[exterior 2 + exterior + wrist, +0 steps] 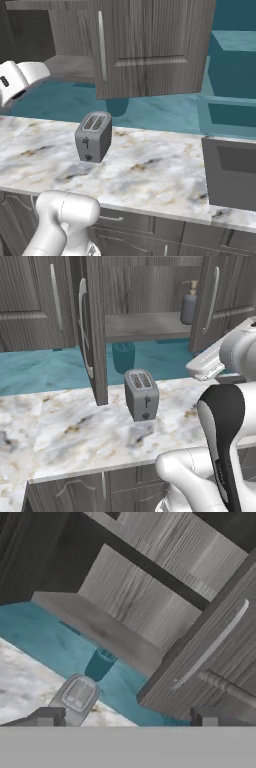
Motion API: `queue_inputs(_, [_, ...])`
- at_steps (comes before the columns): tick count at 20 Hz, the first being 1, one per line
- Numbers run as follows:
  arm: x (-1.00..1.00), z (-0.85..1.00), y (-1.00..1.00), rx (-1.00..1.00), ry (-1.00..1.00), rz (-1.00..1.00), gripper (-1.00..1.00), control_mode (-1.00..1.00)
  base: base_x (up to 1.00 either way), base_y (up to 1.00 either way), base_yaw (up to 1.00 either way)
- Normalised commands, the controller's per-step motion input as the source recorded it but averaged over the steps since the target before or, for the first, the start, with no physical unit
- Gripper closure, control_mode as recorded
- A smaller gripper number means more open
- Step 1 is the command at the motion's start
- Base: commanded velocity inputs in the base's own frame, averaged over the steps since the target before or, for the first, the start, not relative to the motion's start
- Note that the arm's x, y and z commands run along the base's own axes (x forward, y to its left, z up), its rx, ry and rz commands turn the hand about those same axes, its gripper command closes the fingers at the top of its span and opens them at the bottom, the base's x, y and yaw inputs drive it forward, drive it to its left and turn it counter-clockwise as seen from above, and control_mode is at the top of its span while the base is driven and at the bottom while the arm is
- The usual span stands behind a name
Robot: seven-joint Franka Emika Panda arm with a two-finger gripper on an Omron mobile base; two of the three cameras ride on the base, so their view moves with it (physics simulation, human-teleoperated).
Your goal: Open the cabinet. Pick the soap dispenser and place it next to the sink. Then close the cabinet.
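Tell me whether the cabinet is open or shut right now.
Open. Both doors of the cabinet are swung out over the worktop, exposing the shelf where the soap dispenser stands upright.

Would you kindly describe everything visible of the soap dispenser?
The soap dispenser is a small grey-blue bottle with a thin brass-coloured pump spout pointing left. It stands upright on the open cabinet's lower shelf, near the right-hand door, which hides its right edge. Nothing grips it or leans on it.

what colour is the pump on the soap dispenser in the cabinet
Brass-coloured, on a grey bottle: the soap dispenser stands on the open cabinet's shelf, clearest in the left base view.
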Motion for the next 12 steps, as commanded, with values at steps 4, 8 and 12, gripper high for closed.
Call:
queue_inputs(4, [0.26, 0.24, 0.02, -0.2, -0.12, 0.0, -1.0, -1.0, 0.0, 0.0, 0.0])
queue_inputs(8, [0.42, 0.11, 0.0, -0.15, -0.12, 0.0, -1.0, -1.0, 0.0, 0.0, 0.0])
queue_inputs(12, [0.21, 0.3, 0.05, -0.16, 0.01, 0.0, -1.0, -1.0, 0.0, 0.0, 0.0])
